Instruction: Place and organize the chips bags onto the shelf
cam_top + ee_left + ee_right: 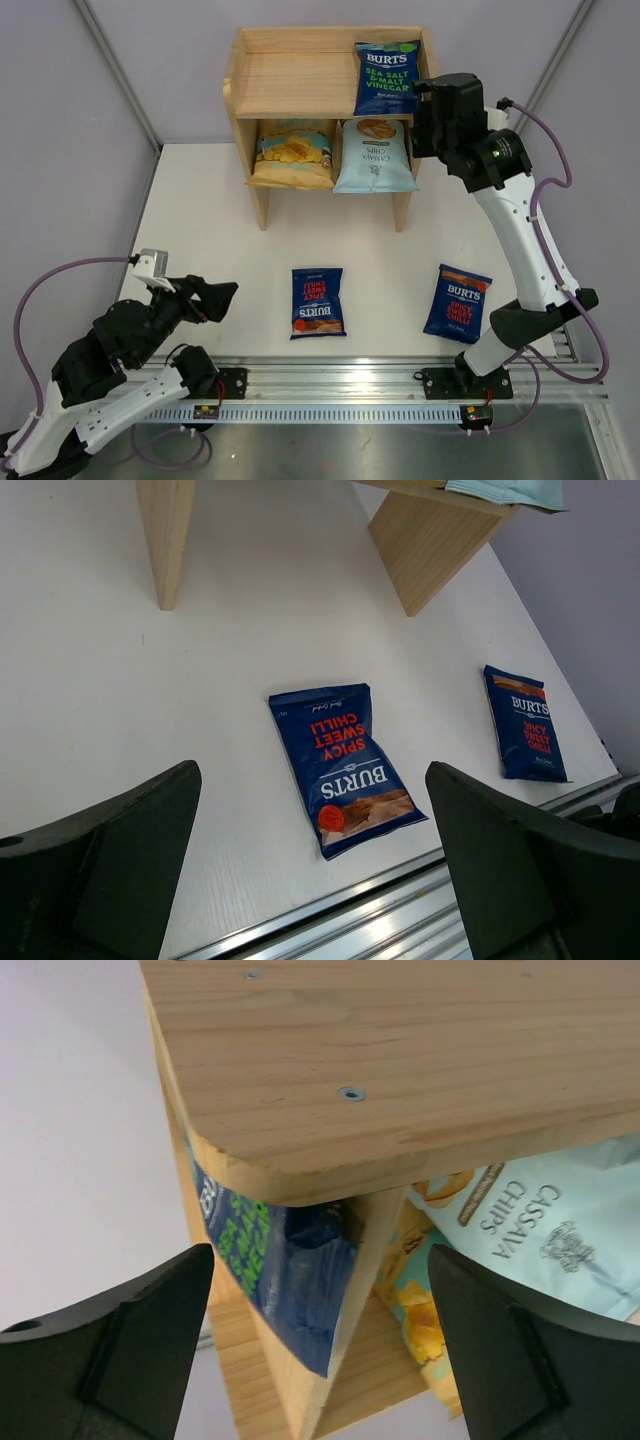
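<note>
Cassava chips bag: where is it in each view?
Top external: cassava bag on the lower tier of the shelf, right half, beside the yellow bag.
Left wrist: just its pale edge, top right corner.
Right wrist: right edge, below the shelf's side panel.
Shared landmark: that right side panel.
</note>
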